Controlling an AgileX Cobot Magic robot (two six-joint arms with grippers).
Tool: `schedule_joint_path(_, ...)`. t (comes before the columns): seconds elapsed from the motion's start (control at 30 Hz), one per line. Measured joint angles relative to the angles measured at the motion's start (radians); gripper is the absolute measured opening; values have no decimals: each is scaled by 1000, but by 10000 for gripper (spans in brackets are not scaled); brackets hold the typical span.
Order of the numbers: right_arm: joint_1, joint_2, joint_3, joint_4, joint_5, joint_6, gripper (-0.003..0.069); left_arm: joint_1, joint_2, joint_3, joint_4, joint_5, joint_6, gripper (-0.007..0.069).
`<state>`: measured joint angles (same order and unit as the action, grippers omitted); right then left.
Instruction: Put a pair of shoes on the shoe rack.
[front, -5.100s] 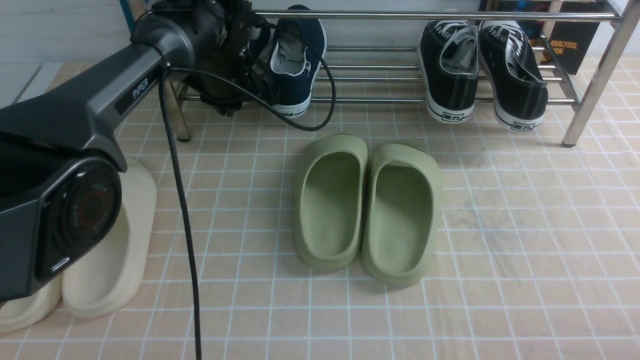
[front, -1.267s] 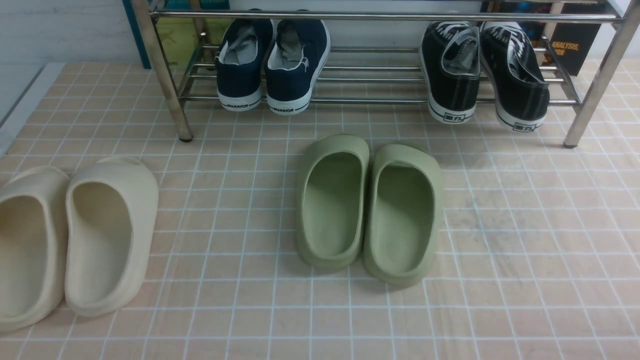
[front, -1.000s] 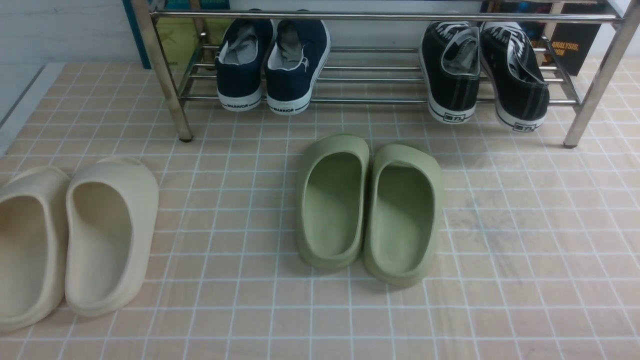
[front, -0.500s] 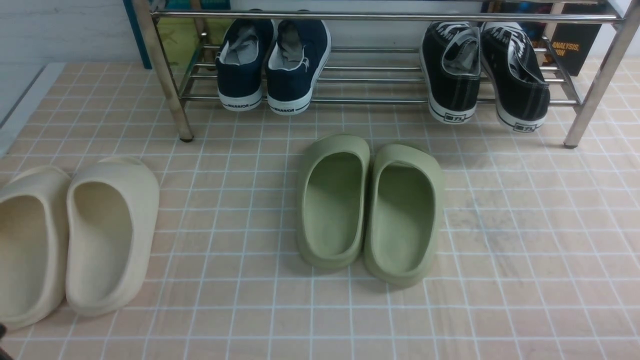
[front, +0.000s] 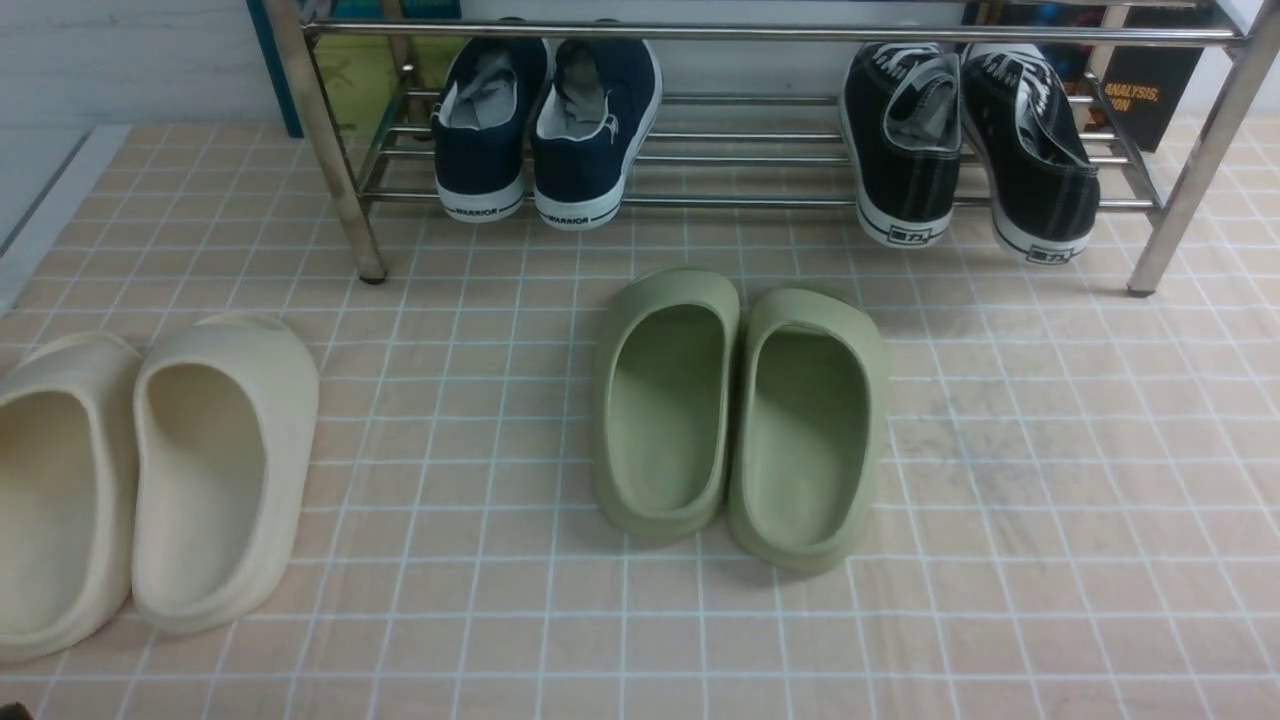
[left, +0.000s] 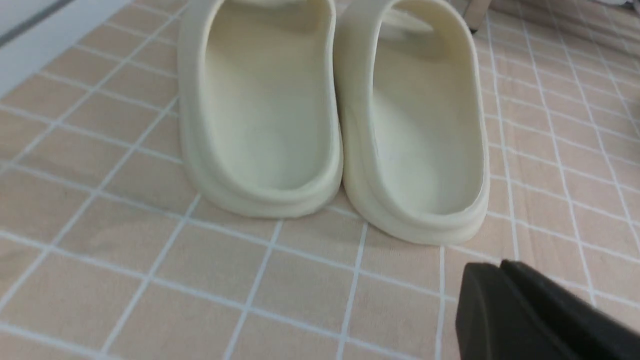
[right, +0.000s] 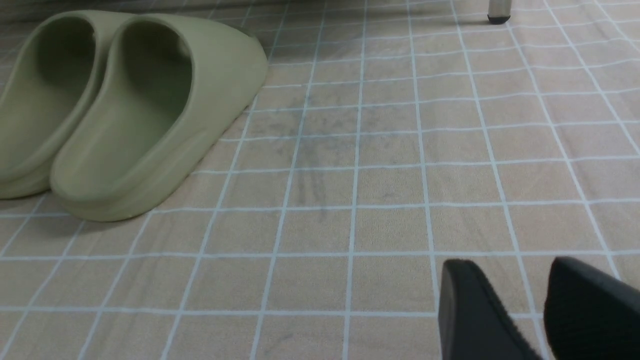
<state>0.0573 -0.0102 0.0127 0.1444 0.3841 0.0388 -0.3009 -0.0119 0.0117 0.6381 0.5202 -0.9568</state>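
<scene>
The two navy blue slip-on shoes, left (front: 480, 135) and right (front: 590, 135), stand side by side on the left part of the chrome shoe rack (front: 760, 32), heels toward me, "WARRIOR" lettering showing. Neither arm shows in the front view. In the left wrist view my left gripper (left: 500, 270) is shut and empty, low over the tiled floor just in front of the cream clogs (left: 410, 125). In the right wrist view my right gripper (right: 507, 270) is open and empty above bare tiles, to the right of the green clogs (right: 125, 110).
A pair of black lace-up sneakers (front: 960, 140) sits on the right part of the rack. Green clogs (front: 740, 410) stand mid-floor and cream clogs (front: 150, 470) at the left. A rack foot (right: 498, 17) shows in the right wrist view.
Five seconds ago my left arm was at the rack beside the navy shoes; it has pulled back out of the front view. In the last second only my left arm has moved.
</scene>
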Motion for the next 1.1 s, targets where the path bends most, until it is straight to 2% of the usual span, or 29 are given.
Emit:
schedule_joint_path(0.27,0,0,0,0,0,0,239,99,0,5,-172,-80,0,55)
schedule_joint_path(0.43,0,0,0,0,0,0,239,116,0,10,-291,-131,0,55)
schedule_joint_path(0.67,0,0,0,0,0,0,239,132,0,11,-334,-137,21,55)
schedule_joint_path(0.9,0,0,0,0,0,0,239,136,0,11,-470,-144,403,59)
schedule_joint_path(0.97,0,0,0,0,0,0,239,136,0,11,-548,-146,562,59)
schedule_joint_path(1.1,0,0,0,-1,0,0,239,136,0,11,-601,-146,727,62)
